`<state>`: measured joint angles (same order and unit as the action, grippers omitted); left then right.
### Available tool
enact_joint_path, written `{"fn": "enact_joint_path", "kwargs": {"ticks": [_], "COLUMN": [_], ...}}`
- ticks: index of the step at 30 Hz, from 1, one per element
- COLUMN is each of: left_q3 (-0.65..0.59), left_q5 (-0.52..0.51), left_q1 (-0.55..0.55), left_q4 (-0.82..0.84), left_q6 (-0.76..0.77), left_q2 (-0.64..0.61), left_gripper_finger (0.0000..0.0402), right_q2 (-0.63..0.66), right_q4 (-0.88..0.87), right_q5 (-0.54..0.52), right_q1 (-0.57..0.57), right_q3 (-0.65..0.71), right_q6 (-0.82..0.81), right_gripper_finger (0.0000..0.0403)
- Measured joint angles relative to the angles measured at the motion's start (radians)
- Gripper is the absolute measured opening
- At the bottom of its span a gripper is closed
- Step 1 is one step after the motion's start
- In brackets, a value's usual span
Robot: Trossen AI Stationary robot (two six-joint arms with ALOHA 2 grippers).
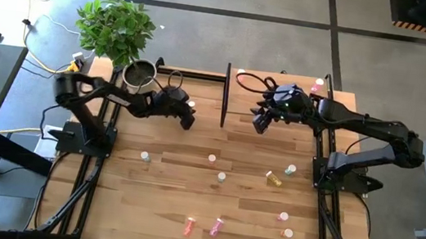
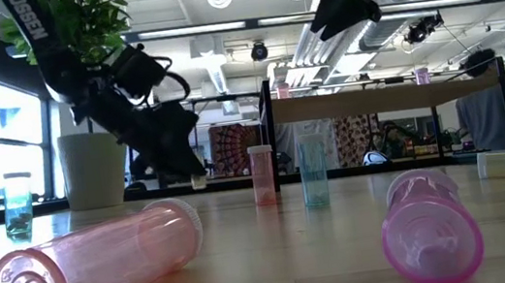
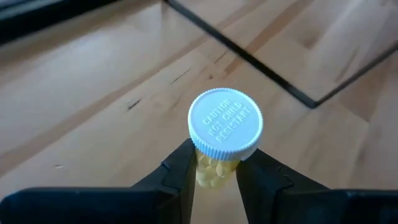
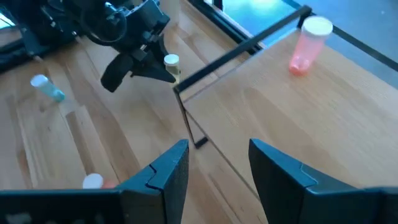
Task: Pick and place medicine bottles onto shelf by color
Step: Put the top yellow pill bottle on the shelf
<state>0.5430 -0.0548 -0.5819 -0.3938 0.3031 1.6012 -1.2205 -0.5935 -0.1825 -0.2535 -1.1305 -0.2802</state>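
My left gripper (image 1: 188,119) is shut on a small yellow medicine bottle (image 3: 214,171) with a white cap (image 3: 225,123), left of the shelf's black end frame (image 1: 225,96). The right wrist view shows that bottle (image 4: 171,62) in the left gripper. My right gripper (image 4: 217,168) hangs open over the shelf's light-wood board (image 1: 293,138), with nothing between its fingers. A pink bottle (image 4: 306,43) stands on the shelf's far side. Several more bottles stand or lie on the table, among them a red-pink one (image 1: 189,227) and a magenta one (image 1: 216,226) lying near the front. My left gripper pinches the yellow bottle's body just under the white cap (image 3: 211,163) between its two fingers (image 3: 180,168). The fingers come slanting down from the table's left side. The bottle stands about upright, cap up; the fingers hide its base.
A grey pot (image 1: 141,73) with a green plant (image 1: 116,28) stands at the far left, close behind my left arm. Loose bottles dot the table's middle and right: a yellow one lying (image 1: 274,178), a teal one (image 1: 144,157), a pink one (image 1: 283,218).
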Motion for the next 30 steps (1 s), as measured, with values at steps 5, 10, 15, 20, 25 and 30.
{"fn": "enact_joint_path", "kwargs": {"ticks": [5, 10, 15, 20, 25, 30], "left_q3": [0.0, 0.0, 0.004, 0.085, 0.216, 0.335], "left_q5": [0.025, 0.07, 0.078, 0.077, 0.046, -0.003], "left_q1": [0.015, 0.061, 0.143, 0.236, 0.317, 0.361], "left_q4": [0.127, 0.204, 0.219, 0.279, 0.382, 0.522], "left_q6": [-0.001, 0.001, 0.024, 0.022, -0.039, -0.077], "left_q2": [-0.159, -0.322, -0.444, -0.483, -0.465, -0.433], "left_gripper_finger": [0.0089, 0.0089, 0.0089, 0.0089, 0.0089, 0.0089], "right_q2": [0.0, 0.0, 0.0, 0.0, 0.0, -0.009], "right_q4": [0.035, 0.107, 0.212, 0.331, 0.445, 0.403], "right_q5": [0.024, 0.112, 0.199, 0.325, 0.363, 0.363], "right_q1": [0.0, 0.0, 0.004, 0.006, 0.008, 0.008], "right_q3": [0.0, 0.0, 0.0, 0.0, -0.001, -0.09], "right_q6": [0.021, 0.058, 0.08, 0.105, 0.144, 0.214], "right_gripper_finger": [0.0158, 0.0176, 0.0216, 0.0228, 0.0227, 0.0227]}}
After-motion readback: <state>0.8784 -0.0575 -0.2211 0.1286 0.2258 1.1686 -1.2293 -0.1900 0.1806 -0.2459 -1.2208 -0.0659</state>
